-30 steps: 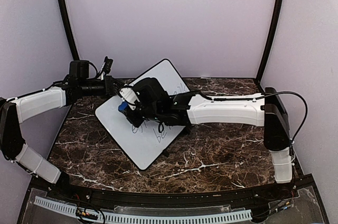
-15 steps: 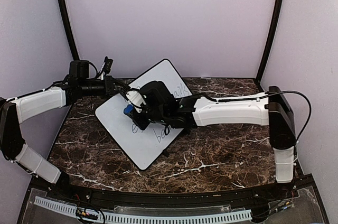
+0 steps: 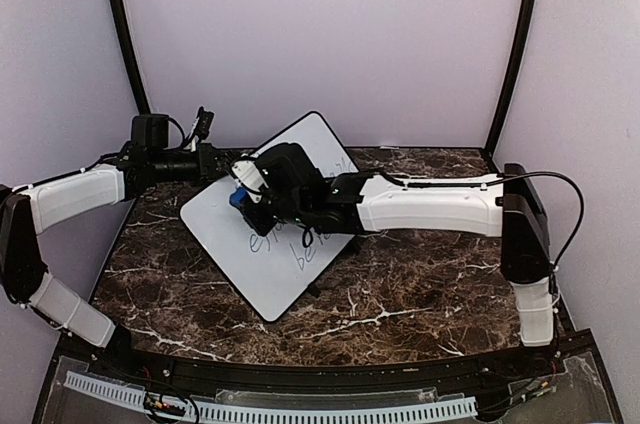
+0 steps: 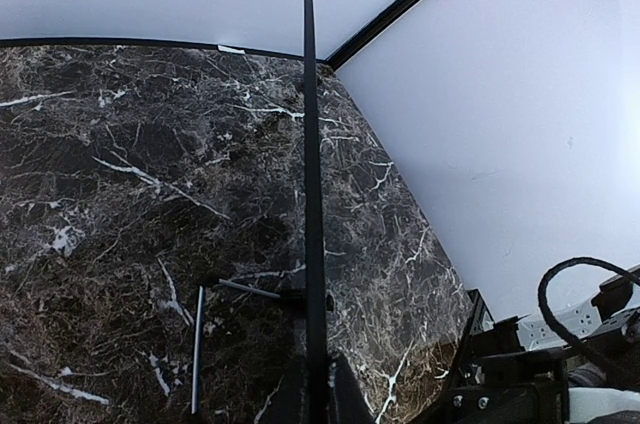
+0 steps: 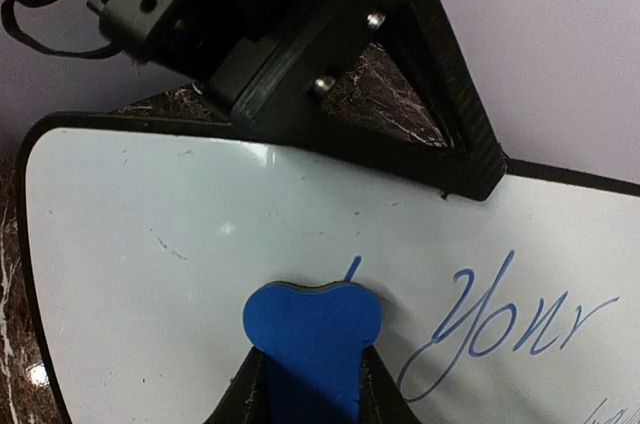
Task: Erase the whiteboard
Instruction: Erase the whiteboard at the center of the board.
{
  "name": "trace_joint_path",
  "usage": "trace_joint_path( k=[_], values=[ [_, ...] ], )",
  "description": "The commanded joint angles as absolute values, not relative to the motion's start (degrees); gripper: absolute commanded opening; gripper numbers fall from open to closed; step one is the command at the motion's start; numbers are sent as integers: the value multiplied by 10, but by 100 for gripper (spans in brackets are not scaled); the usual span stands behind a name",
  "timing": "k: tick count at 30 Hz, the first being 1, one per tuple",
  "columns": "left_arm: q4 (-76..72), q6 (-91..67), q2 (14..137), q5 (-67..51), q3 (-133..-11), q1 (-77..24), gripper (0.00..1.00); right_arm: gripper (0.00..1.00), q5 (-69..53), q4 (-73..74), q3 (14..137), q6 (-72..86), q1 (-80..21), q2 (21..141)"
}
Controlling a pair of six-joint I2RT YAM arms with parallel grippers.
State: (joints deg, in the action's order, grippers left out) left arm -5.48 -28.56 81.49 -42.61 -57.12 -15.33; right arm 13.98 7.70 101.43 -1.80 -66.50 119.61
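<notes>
**Whiteboard part-cleaned; writing outstanding near and right of the eraser**

Location: the whiteboard (image 3: 232, 249) stands on the marble table (image 3: 420, 284), left of centre. It is turned diagonally with its face tilted up.

Left gripper (image 3: 218, 169): clenched on the board's far-left rim. The left wrist view shows the rim edge-on, running between the two fingers, so this arm is judged to be acting as a brace.

Right gripper (image 5: 312, 392): grasping a blue eraser (image 5: 312, 329), one finger on each side. The eraser's flat end is against the board face at its far-left part, just below the bracing gripper. The face to the left of it appears clean apart from faint specks.

Outstanding: blue handwriting (image 5: 500, 319) begins right beside the eraser and runs off to the right. The top view shows further lines nearer on the face, some of them under the right arm.

Assessment: wiping is under way and perhaps a third done.

Recommendations for the stroke:
- Hold the eraser flat to the tilted face, not on an edge.
- Travel right along the line of writing, then step nearer with overlapping passes.
- Press moderately, as the board sits on small feet and could skid or tip.
- The left grasp should hold firm throughout.
- Keep strokes clear of the left fingers.
</notes>
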Motion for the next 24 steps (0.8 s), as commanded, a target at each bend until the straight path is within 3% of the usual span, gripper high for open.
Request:
trace_joint_path(
  k=[1,7,20,24],
  values=[
    [-94,-283,777,-444,-571,-162,0,21,173,94,1077,-14,-651,1244],
    [-94,-283,775,-444,-571,-162,0,21,165,108,1102,-10,-649,1258],
    [-96,-285,775,-445,-570,-162,0,20,105,78,890,15,-653,1151],
    [-96,-285,775,-444,-570,-162,0,20,112,76,875,10,-660,1141]
  ],
)
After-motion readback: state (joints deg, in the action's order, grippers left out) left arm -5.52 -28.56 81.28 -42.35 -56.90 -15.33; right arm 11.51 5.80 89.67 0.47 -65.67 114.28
